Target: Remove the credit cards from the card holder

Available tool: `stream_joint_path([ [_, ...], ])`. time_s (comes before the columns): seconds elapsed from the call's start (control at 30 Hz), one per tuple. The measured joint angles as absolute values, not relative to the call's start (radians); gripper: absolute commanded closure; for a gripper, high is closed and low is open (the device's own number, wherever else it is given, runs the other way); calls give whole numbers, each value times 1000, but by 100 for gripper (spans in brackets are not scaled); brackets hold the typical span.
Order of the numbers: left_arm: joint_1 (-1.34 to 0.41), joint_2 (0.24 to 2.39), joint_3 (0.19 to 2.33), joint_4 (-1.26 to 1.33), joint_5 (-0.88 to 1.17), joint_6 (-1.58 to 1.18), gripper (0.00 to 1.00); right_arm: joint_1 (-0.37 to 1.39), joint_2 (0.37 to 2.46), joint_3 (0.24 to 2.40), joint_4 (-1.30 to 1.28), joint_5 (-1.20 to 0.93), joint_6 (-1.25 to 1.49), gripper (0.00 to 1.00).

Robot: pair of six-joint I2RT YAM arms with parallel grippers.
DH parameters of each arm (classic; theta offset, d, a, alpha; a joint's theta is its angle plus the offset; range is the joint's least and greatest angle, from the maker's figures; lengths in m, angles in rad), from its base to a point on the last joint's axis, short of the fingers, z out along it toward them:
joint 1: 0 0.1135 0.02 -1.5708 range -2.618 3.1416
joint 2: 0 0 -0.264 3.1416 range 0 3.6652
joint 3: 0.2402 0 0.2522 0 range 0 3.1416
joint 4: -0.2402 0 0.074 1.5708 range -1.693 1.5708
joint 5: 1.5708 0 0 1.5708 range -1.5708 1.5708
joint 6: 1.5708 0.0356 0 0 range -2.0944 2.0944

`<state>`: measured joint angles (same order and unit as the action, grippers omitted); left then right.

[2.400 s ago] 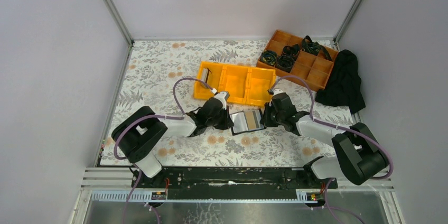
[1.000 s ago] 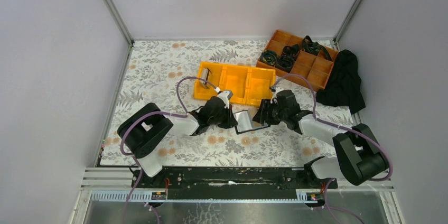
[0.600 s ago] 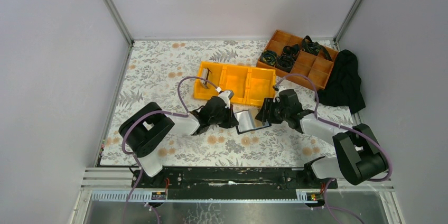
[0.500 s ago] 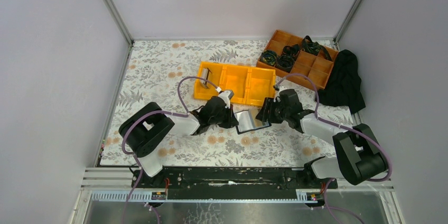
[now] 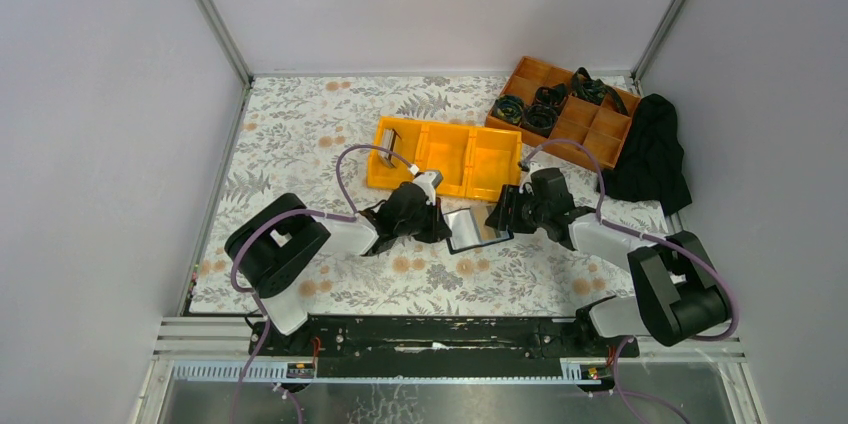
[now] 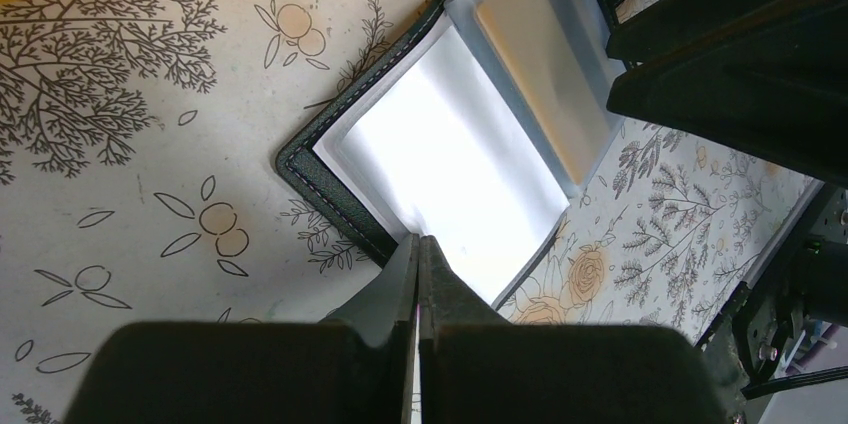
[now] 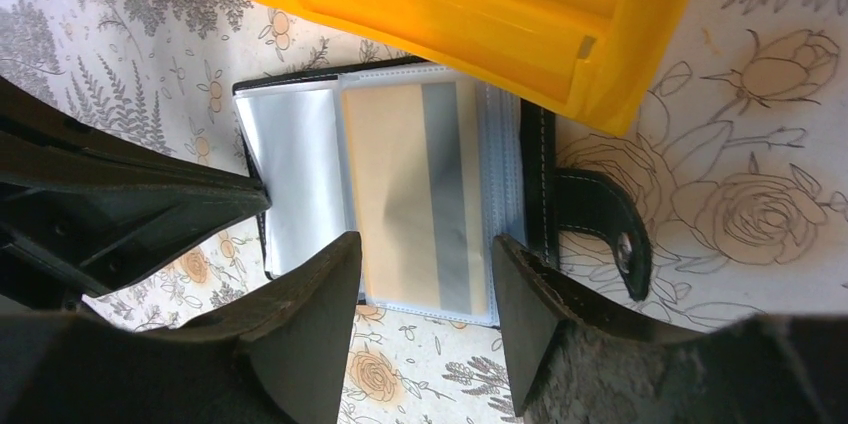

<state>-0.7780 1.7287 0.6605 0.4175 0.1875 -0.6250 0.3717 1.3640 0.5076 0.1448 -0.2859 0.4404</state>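
The card holder (image 5: 470,229) lies open on the flowered table just in front of the yellow bin (image 5: 490,159). My left gripper (image 6: 418,239) is shut on the near edge of its clear sleeves (image 6: 450,159), beside the black cover (image 6: 320,179). A tan card (image 7: 420,184) with a grey stripe sits in a sleeve of the card holder (image 7: 535,174). My right gripper (image 7: 425,254) hovers open over that sleeve's near edge, one finger on each side, gripping nothing. A silver card (image 5: 388,147) leans in the bin's left compartment.
The yellow bin's corner (image 7: 590,64) hangs close over the holder's far edge. The holder's strap with a snap (image 7: 605,229) sticks out to the right. An orange tray of black coils (image 5: 565,109) and a black cloth (image 5: 650,154) sit at the back right.
Since the earliest frame the holder has barely moved and the right gripper has opened. Over the last half second almost nothing moved.
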Motion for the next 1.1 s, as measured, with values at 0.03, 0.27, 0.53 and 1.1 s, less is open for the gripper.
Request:
stream_joint_path([
  [0.03,-778,1729,661,417,188,-624,100,370,1367,508,150,-299,439,41],
  [0.27,-777,1734,668,415,196,-615,100,365,1379,508,174,-397,440,41],
  [0.53,-776,1736,671,413,200,-611,100,359,1379,503,187,-434,440,41],
  [1.1,-777,1747,676,425,212,-611,100,390,1328,503,223,-571,495,41],
])
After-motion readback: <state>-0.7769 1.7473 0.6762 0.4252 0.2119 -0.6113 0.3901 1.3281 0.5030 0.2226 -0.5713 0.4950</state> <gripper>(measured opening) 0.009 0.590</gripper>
